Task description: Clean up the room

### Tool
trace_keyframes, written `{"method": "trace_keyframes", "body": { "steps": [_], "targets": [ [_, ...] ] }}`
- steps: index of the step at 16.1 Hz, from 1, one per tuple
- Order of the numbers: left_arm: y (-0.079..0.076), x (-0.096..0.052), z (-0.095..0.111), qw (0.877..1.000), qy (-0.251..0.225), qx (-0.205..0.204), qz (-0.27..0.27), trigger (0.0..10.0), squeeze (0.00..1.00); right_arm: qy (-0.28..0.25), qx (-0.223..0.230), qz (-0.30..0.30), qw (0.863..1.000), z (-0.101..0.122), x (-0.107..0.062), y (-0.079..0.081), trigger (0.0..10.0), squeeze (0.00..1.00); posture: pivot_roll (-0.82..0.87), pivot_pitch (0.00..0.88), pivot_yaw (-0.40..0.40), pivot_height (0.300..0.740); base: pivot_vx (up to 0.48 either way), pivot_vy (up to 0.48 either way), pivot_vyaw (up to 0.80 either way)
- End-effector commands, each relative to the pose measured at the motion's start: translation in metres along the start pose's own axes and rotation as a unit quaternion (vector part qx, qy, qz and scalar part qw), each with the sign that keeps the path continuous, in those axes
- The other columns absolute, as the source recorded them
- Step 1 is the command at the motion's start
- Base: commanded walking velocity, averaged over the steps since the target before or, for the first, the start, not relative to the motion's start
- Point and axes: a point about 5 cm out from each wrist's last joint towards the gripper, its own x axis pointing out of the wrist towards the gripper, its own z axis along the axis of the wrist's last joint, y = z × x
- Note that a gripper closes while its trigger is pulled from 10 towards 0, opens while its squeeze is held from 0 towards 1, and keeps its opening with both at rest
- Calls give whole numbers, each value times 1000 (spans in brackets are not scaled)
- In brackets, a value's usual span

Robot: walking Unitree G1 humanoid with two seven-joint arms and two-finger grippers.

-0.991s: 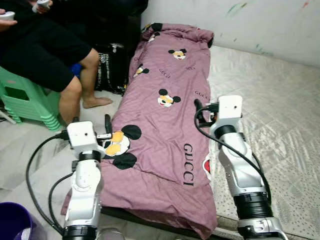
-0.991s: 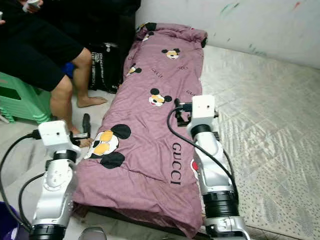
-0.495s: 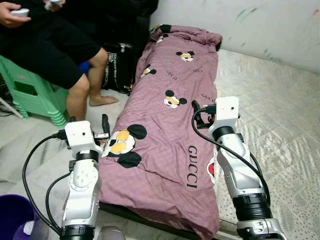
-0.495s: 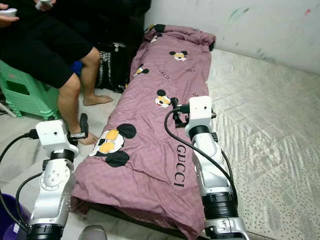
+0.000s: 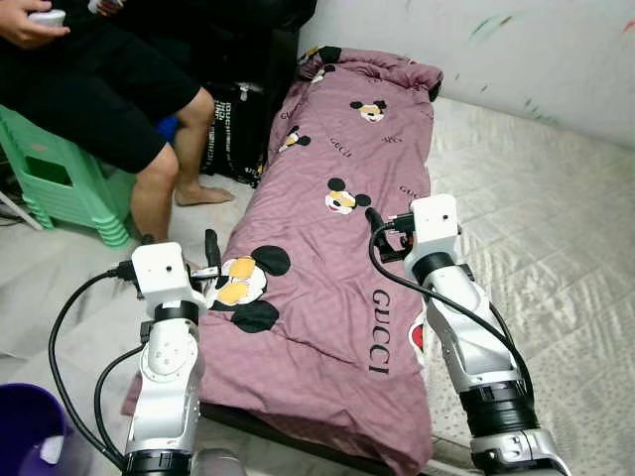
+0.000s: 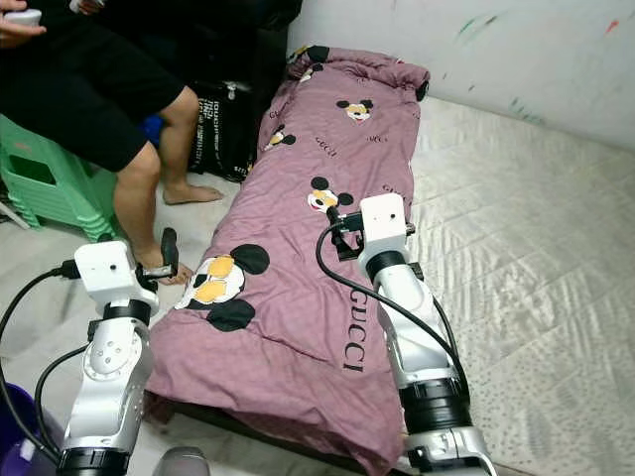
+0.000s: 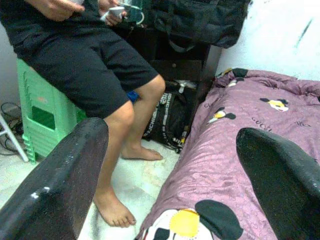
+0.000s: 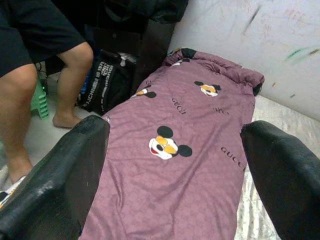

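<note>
A bare quilted mattress fills the floor beside a paint-smudged wall. Along the mattress's left edge lies a purple blanket printed with cartoon mice and lettering, folded into a long strip; its far end is bunched near the wall and its near corner droops off the mattress edge toward the floor. To the left a person sits on a green stool, holding a controller in each hand, with a black bag standing between the bare foot and the blanket. A purple bucket sits at the near left. The left gripper hovers at the blanket's left margin, just above the large mouse print; its fingers are spread wide with nothing between them. The right gripper is held over the blanket's right side near the middle, its fingers likewise parted and empty. The strip could equally be a blanket already folded or one awaiting further folding or removal. If it is to be gripped, each gripper should probably pinch through all layers at matching points on opposite edges, so the soft cloth lifts evenly without unfolding or dragging across the mattress.
</note>
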Motion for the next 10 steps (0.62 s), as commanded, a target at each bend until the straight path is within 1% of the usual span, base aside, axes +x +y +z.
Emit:
{"method": "trace_keyframes", "body": {
  "steps": [1,2,4,6,7,8,9,10],
  "targets": [
    [-1,-3,3,1000,-10,2,8,10000,0,-9,-1,6,1000,6,5,2,10000,0,48,0,-133,740,0,0,0],
    [-1,-3,3,1000,-10,3,9,10000,0,-11,-1,6,1000,7,6,2,10000,0,48,0,-133,740,0,0,0],
    [-6,-1,1,1000,-4,5,-5,10000,0,-15,4,-7,1000,7,3,0,10000,0,15,0,-95,740,0,0,0],
    [-14,6,1,999,-2,1,-34,10000,0,-16,8,-35,999,4,-6,-8,10000,0,-35,0,-41,740,0,0,0],
    [-15,7,1,999,-1,0,-39,10000,0,-16,9,-41,999,3,-8,-10,10000,0,-40,0,-35,740,0,0,0],
    [-19,11,1,999,1,-4,-54,10000,0,-15,8,-60,998,0,-13,-15,10000,0,-72,0,-1,740,0,0,0],
    [-20,12,1,998,1,-4,-57,10000,0,-16,9,-65,998,0,-15,-16,10000,0,-85,0,14,740,0,0,0],
    [-24,15,1,998,2,0,-68,10000,0,-16,9,-78,997,-1,-18,-20,10000,0,-96,0,27,740,0,0,0]
  ]
}}
